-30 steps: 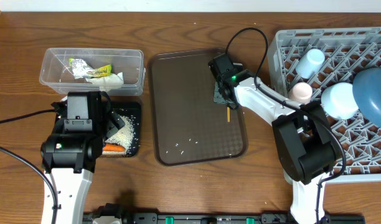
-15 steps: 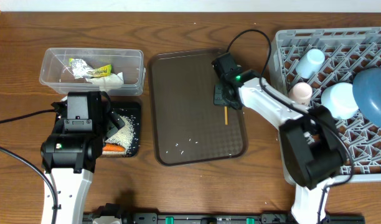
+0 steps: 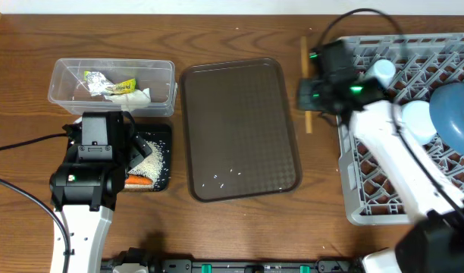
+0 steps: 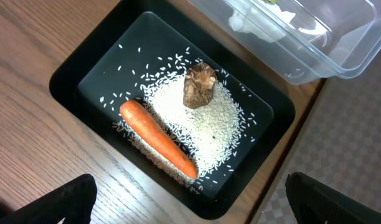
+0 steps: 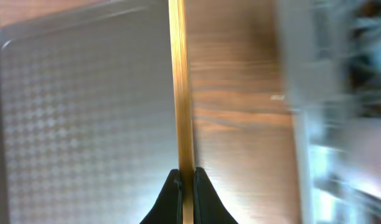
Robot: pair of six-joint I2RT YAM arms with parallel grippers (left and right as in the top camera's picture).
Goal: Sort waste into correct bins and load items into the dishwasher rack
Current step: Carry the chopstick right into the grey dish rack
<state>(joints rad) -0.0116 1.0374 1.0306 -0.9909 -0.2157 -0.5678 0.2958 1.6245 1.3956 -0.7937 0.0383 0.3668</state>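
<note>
My right gripper [image 3: 308,95] is shut on the wooden chopsticks [image 3: 305,49], which hang above the strip of table between the brown tray and the dishwasher rack [image 3: 368,189]. In the right wrist view the chopsticks [image 5: 180,93] run straight up from the shut gripper [image 5: 185,177]. My left gripper [image 4: 193,208] stands open above the near edge of the black bin [image 4: 72,71], with nothing between its fingers. That bin holds an orange carrot [image 4: 156,137], white rice [image 4: 206,127] and a brown lump [image 4: 198,87]. The clear tub [image 3: 65,76] holds a wrapper [image 3: 118,86] and a napkin [image 3: 139,95].
The dark brown serving tray [image 3: 239,114] lies mid-table with a few rice grains [image 3: 224,176] near its front. In the rack sit a light blue cup [image 3: 382,70], a pale blue bowl [image 3: 414,120] and a dark blue bowl [image 3: 453,106]. My right arm reaches across the rack's left side.
My right gripper has carried the chopsticks up off the brown tray and to the right, toward the rack's left edge. The left arm has not moved.
</note>
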